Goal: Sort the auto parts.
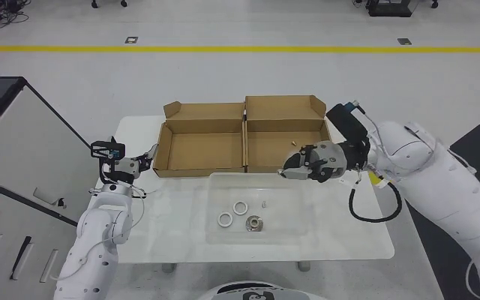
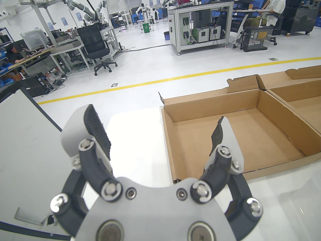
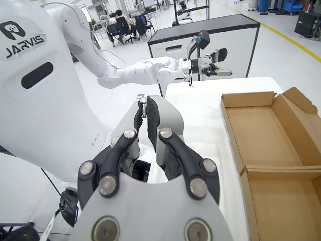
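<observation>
My right gripper (image 1: pixel 287 168) (image 3: pixel 144 107) is shut on a small threaded screw (image 3: pixel 143 109), hovering over the near wall of the right cardboard box (image 1: pixel 270 150) where it meets the clear tray (image 1: pixel 217 184). Lying in the tray are two white rings (image 1: pixel 241 208) (image 1: pixel 225 220), a metal fitting (image 1: pixel 255 223) and a small screw (image 1: pixel 265 202). One tiny part (image 1: pixel 292 139) lies in the right box. The left box (image 1: pixel 201 152) (image 2: pixel 225 136) holds nothing. My left gripper (image 1: pixel 146 156) (image 2: pixel 158 124) stands open beside the left box's outer wall, with nothing between its fingers.
The two boxes sit side by side at the back of the white table (image 1: pixel 172 225), flaps up. A grey cabinet (image 1: pixel 37 142) stands close by the table's left edge. Bare tabletop lies left and right of the tray.
</observation>
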Available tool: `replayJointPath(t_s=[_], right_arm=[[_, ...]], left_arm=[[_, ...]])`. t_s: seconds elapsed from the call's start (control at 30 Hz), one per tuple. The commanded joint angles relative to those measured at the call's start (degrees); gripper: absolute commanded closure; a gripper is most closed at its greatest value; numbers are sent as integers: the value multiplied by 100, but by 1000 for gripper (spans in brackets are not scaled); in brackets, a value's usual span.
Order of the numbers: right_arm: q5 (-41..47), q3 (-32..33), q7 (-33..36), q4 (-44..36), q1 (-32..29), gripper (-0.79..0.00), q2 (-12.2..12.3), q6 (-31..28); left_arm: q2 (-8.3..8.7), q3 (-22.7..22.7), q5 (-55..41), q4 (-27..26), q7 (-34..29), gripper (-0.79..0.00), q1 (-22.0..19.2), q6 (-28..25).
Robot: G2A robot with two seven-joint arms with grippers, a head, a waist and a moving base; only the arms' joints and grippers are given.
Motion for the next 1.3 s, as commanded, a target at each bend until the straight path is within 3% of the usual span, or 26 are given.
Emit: replayJointPath(t_s=[0.0, 0.33, 0.43, 0.6, 0.73, 0.97, 1.27], right_arm=[[-19, -6, -1, 0, 2, 0, 0, -1], [-19, -6, -1, 0, 2, 0, 0, -1], [-18, 83, -307, 16, -34, 0, -25, 147], [500, 300, -620, 50, 109, 0, -68, -1], [1099, 342, -477, 23, 379, 0, -131, -1], [2334, 124, -2, -11, 1161, 0, -417, -1], [3573, -334, -1, -86, 1981, 0, -879, -1]], left_arm=[[0, 0, 0, 0, 0, -785, 0, 0], [0, 0, 0, 0, 0, -785, 0, 0], [0, 0, 0, 0, 0, -785, 0, 0], [0, 0, 0, 0, 0, -785, 0, 0], [0, 0, 0, 0, 0, -785, 0, 0], [0, 0, 0, 0, 0, -785, 0, 0], [0, 0, 0, 0, 0, -785, 0, 0]])
